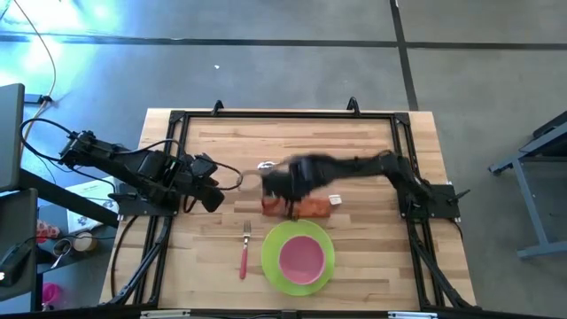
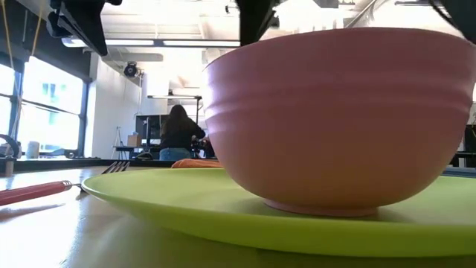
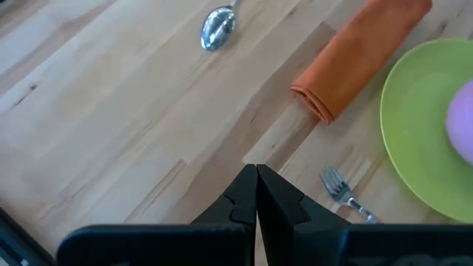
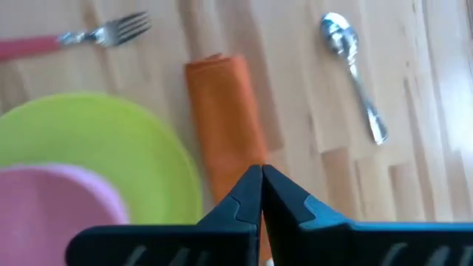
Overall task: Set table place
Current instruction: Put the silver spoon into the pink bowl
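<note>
**Place setting on tabletop: item list w/ arm status**

1. Tabletop [image 1: 372,151]: rect. light wood butcher-block, narrow planks, visible grain, black metal frame round the edge.
2. Plate [image 1: 271,262]: round, lime-green, smooth matte, shallow rim; at near-centre edge of tabletop.
3. Bowl [image 1: 302,257]: pink, round, smaller than plate, faint stepped bands on outer wall (low view); sits on plate, foot ring touching plate surface.
4. Fork [image 1: 244,252]: metal tines, red handle; flat on the wood just beside plate, on the left arm's side, not touching it.
5. Spoon [image 4: 352,65]: small, silver, shiny oval bowl, slim handle; flat on planks beyond the napkin, apart from it.
6. Napkin [image 4: 225,114]: orange cloth, rolled/folded into a long soft bar; between spoon and plate, one end near plate rim.
7. Right gripper [image 4: 261,185]: jaws closed tip to tip, holding nothing; arm reaches across from right side toward table centre, wrist over napkin.
8. Left gripper [image 3: 256,186]: jaws pressed together, empty; arm folded low at left edge of the frame, pointing inward toward the fork tines.
9. Background, low view: person [image 2: 178,132], seen from behind, far across the room
</note>
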Robot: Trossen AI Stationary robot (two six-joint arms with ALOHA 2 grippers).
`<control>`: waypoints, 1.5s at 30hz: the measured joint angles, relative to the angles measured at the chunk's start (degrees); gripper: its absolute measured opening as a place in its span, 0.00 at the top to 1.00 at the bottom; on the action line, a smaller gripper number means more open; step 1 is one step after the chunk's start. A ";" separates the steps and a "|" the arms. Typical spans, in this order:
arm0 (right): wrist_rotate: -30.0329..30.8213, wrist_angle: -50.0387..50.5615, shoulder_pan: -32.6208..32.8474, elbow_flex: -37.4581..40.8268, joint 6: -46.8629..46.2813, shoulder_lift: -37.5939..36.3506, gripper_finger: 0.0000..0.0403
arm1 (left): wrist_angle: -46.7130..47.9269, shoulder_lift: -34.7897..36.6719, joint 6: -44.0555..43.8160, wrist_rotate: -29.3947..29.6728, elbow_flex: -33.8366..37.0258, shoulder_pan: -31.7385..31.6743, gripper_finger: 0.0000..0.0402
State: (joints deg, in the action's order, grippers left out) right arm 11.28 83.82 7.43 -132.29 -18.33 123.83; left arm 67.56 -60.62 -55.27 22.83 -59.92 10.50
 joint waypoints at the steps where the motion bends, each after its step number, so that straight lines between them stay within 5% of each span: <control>1: -0.71 -0.79 -1.82 0.00 1.22 0.08 0.99 | 0.02 0.01 0.87 -0.02 0.00 0.00 1.00; 10: -0.70 1.39 -13.52 0.00 7.60 0.14 0.76 | 0.16 3.84 3.91 -0.01 0.00 0.00 1.00; 19: -2.31 -3.07 -21.42 0.04 22.32 2.11 0.61 | 0.26 9.56 -2.64 7.66 0.00 0.00 1.00; 32: -9.72 -12.53 -22.87 0.07 39.61 16.79 0.58 | 2.14 11.56 -10.02 11.92 -0.02 0.00 1.00; 45: -12.49 -16.11 -24.27 0.05 42.68 23.09 0.58 | 2.51 11.54 -11.16 11.72 -0.02 0.00 1.00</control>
State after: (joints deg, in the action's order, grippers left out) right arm -1.20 67.71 -16.84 -132.24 24.35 146.92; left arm 70.07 -49.08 -66.43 34.54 -59.94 10.50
